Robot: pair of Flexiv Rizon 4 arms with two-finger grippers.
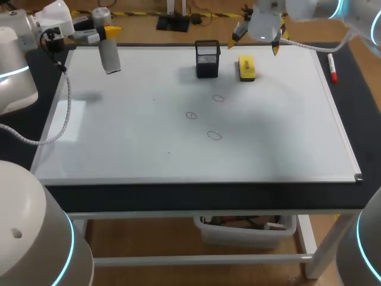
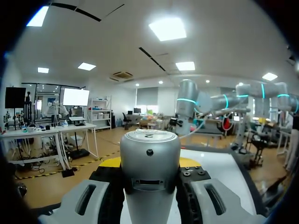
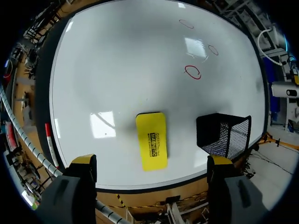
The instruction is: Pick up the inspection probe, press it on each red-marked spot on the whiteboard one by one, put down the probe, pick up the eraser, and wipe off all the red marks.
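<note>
My left gripper [image 1: 108, 32] hangs over the whiteboard's [image 1: 119, 137] far left corner, shut on the grey cylindrical probe [image 1: 111, 55], which points down above the board. In the left wrist view the probe [image 2: 149, 168] fills the gap between the fingers. Three red circles [image 1: 218, 98] [image 1: 191, 115] [image 1: 214, 136] are drawn near the board's middle. The yellow eraser [image 1: 246, 67] lies at the far edge. My right gripper [image 1: 256, 40] hovers open above it. In the right wrist view the eraser [image 3: 152, 140] lies between the spread fingertips [image 3: 83, 163], well below them.
A black mesh holder [image 1: 207, 58] stands just left of the eraser, seen beside it in the right wrist view [image 3: 224, 135]. A red marker [image 1: 332, 67] lies off the board's right edge on the dark table.
</note>
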